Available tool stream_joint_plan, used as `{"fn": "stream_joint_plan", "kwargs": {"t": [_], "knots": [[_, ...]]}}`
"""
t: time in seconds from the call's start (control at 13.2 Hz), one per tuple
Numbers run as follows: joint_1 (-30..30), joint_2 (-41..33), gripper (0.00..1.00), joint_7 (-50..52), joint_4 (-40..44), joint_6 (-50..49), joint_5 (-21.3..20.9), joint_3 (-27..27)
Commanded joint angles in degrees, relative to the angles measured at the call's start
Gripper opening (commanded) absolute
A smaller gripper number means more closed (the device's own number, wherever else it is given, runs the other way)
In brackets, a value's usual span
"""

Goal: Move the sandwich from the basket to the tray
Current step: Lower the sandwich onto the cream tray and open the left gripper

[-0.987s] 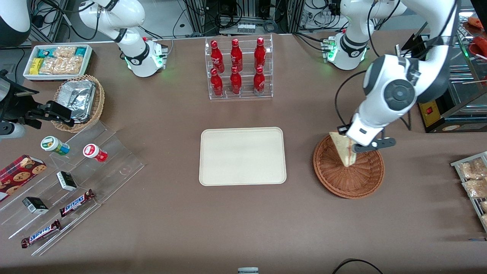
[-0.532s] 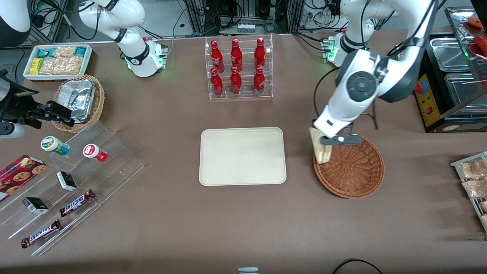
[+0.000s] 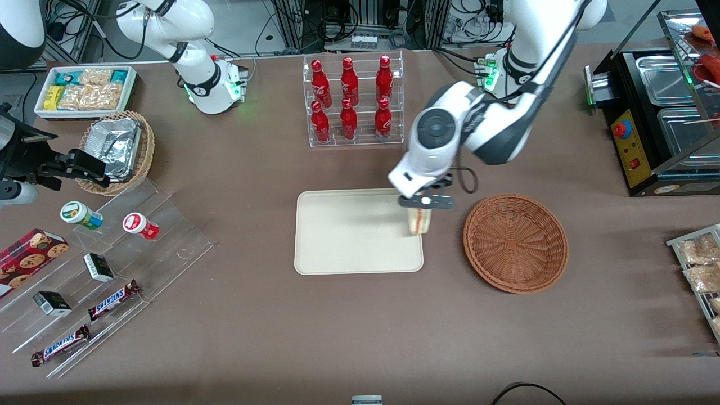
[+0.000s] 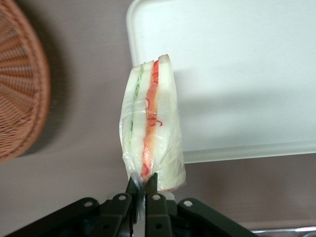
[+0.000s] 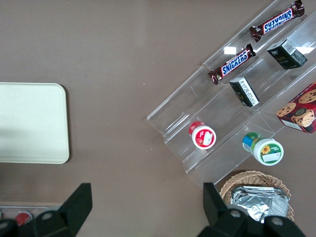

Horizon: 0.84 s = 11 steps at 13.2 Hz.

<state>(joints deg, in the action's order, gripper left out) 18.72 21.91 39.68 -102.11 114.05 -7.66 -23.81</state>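
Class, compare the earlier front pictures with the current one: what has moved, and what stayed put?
The gripper, shut on the sandwich, has carried it out of the basket to above the tray's edge nearest the basket. It was gripped throughout. Basket and tray stayed put.

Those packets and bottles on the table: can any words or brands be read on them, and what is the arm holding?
"SNICKERS": on two candy bars in the clear rack.
Red bottles, cookie box, cups: print too small to read.
The gripper, over the tray edge, grips the sandwich; no wording shows on it.
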Motion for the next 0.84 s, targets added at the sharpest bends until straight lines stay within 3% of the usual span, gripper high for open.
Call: {"fn": "stream_joint_plan", "kwargs": {"t": [0.0,0.3,0.76], "knots": [[3.67,5.33,0.00,3.39,5.25,-0.58,-3.32,0.43],[6.67,12.09,0.00,11.19,11.74,-0.67,-10.34,0.69],[8.70,15.70,0.00,12.27,15.09,-0.76,-11.32,0.78]]}}
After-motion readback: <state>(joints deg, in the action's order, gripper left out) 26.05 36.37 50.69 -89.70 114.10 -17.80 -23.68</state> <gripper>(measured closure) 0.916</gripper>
